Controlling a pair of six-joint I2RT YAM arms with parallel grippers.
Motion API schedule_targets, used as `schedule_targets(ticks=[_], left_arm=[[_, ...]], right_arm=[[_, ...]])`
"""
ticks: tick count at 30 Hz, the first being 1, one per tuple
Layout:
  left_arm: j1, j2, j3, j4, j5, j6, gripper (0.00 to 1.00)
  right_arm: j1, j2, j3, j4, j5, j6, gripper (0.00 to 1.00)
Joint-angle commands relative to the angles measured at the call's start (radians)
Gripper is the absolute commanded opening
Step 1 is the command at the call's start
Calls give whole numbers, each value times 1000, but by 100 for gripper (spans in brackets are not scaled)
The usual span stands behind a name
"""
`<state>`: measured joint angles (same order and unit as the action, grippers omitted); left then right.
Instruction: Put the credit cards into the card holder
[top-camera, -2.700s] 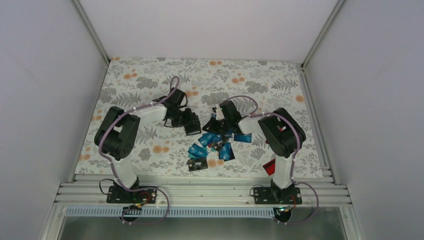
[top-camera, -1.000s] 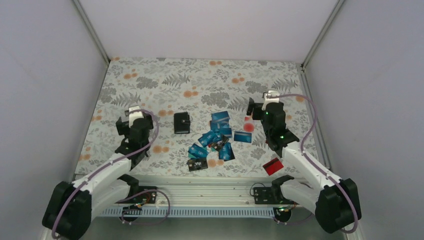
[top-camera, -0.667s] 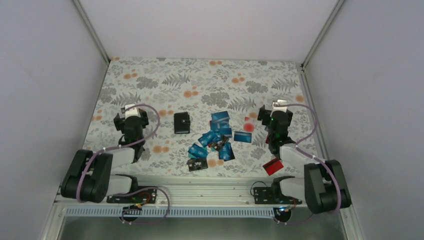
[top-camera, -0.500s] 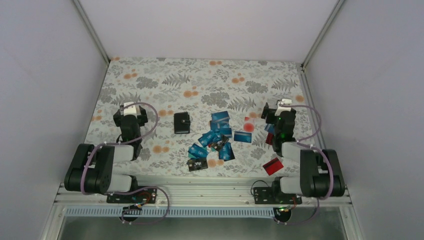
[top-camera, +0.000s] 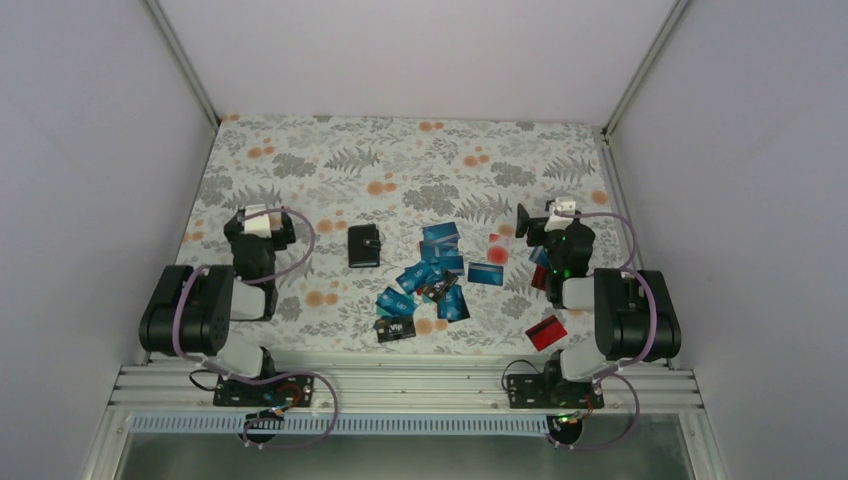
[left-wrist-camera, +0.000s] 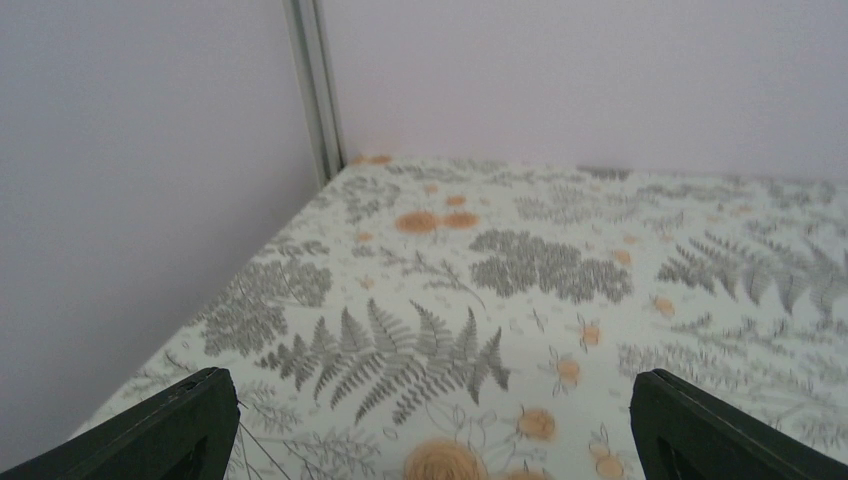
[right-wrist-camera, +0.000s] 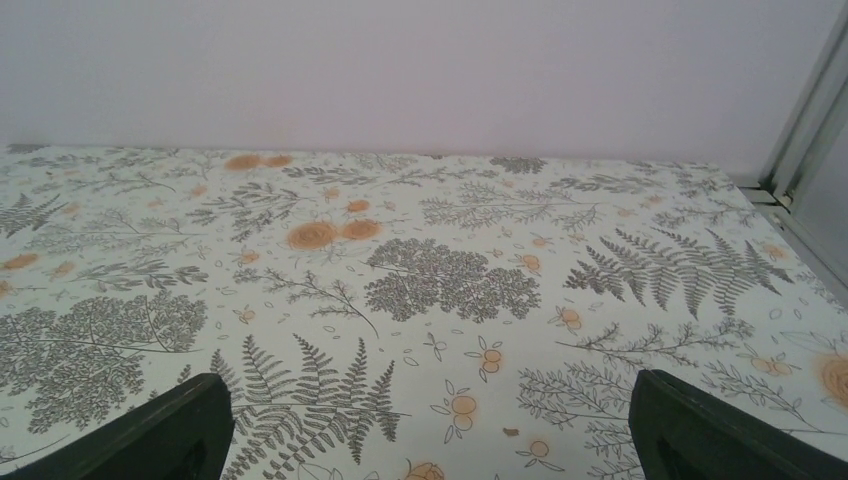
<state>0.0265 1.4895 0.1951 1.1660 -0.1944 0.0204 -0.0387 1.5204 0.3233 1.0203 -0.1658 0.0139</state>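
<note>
The card holder (top-camera: 364, 245), a small black case, lies shut on the flowered tablecloth left of centre. The credit cards (top-camera: 432, 278), mostly blue, lie scattered in a loose heap to its right. A black card (top-camera: 395, 328) lies nearest the front and a red card (top-camera: 545, 331) sits by the right arm's base. My left gripper (top-camera: 257, 223) (left-wrist-camera: 435, 425) is held up at the left side, open and empty. My right gripper (top-camera: 548, 220) (right-wrist-camera: 430, 425) is held up at the right side, open and empty. Both wrist views show only tablecloth between the fingers (left-wrist-camera: 180, 430) (right-wrist-camera: 170, 435).
Both arms are folded back over their bases at the near edge. White walls with metal corner posts (left-wrist-camera: 315, 95) enclose the table on three sides. A round red spot (top-camera: 497, 254) marks a pale card beside the blue cards. A card or two lies partly under the right arm (top-camera: 540, 268).
Both arms have drawn back from the table's centre and folded back at the sides. The left gripper has let go of the card holder, which now lies alone.
</note>
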Motion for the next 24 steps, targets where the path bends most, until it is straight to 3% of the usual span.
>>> schedule_targets(ticks=[1, 24], left_arm=[[-25, 58, 46, 64, 79, 56, 100], [-36, 61, 47, 78, 83, 76, 100]], right_arm=[[-2, 3, -7, 86, -19, -24, 100], [-3, 7, 4, 72, -18, -21, 100]])
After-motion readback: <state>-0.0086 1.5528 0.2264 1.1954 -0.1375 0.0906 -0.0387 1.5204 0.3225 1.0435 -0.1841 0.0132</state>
